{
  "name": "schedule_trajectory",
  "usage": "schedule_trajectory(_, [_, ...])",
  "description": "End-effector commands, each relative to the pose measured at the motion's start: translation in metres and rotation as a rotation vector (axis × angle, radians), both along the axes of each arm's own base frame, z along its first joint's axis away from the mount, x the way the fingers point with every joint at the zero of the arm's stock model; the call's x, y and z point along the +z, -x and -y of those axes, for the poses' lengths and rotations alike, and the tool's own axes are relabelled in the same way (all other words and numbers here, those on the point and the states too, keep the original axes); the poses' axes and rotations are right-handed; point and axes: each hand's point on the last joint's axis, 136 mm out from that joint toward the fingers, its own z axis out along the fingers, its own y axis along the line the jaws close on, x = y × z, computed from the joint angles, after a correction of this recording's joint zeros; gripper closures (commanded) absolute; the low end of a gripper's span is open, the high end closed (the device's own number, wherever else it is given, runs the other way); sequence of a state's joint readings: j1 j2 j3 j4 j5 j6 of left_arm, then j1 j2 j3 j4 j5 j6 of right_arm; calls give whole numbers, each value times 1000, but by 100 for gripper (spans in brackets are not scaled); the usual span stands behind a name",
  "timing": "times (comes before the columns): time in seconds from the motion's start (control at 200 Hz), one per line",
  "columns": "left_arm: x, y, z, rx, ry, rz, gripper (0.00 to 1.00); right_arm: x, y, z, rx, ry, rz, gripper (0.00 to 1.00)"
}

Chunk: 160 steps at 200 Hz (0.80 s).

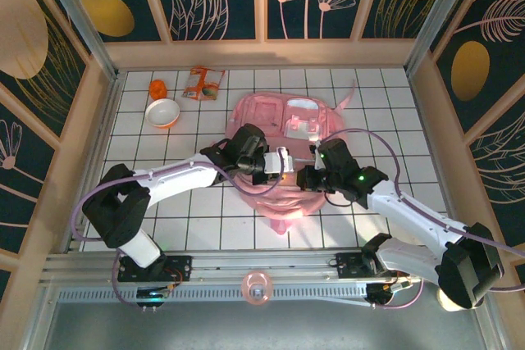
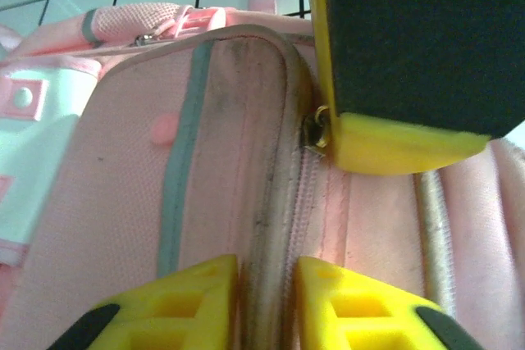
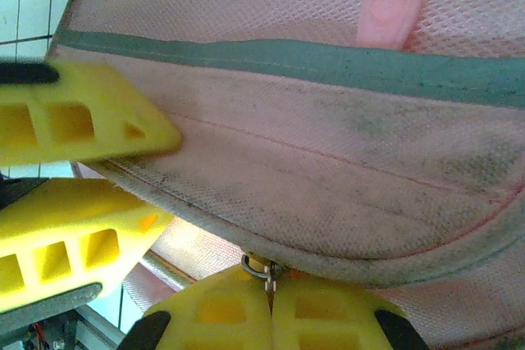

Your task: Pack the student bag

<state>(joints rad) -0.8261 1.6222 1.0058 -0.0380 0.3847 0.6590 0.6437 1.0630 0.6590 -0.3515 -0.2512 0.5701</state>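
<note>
At the middle of the desk (image 1: 189, 211) the student bag (image 1: 271, 112) lies flat. The left hand (image 2: 267, 284) pinches its piped rim (image 2: 275, 202); the right hand (image 3: 271, 293) is clamped on the metal zipper pull (image 3: 261, 270). Soft, light and floppy, I judge: fabric will bunch, so brace the rim beside the zip.

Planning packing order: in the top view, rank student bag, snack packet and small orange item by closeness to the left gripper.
1. student bag, right under the left gripper
2. snack packet, back left
3. small orange item, far back left
</note>
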Motion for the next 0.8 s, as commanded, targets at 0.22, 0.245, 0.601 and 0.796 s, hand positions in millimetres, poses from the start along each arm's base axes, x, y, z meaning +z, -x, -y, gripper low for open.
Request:
schedule_trajectory(0.22, [-14,3,-33,37,-73,21,98,16,-10,22,-35,6,64,100])
schedule_trajectory(0.245, [-14,2,-36,42,-74,19,98,15,-10,24,-38,6,62,100])
schedule_trajectory(0.601, [-10,8,-66,72,-91,0,84,14,-8,19,-11,-62,47,100])
schedule_trajectory(0.796, [12,20,-51,42,-18,-45,58,20,-11,7,27,-113,56,100])
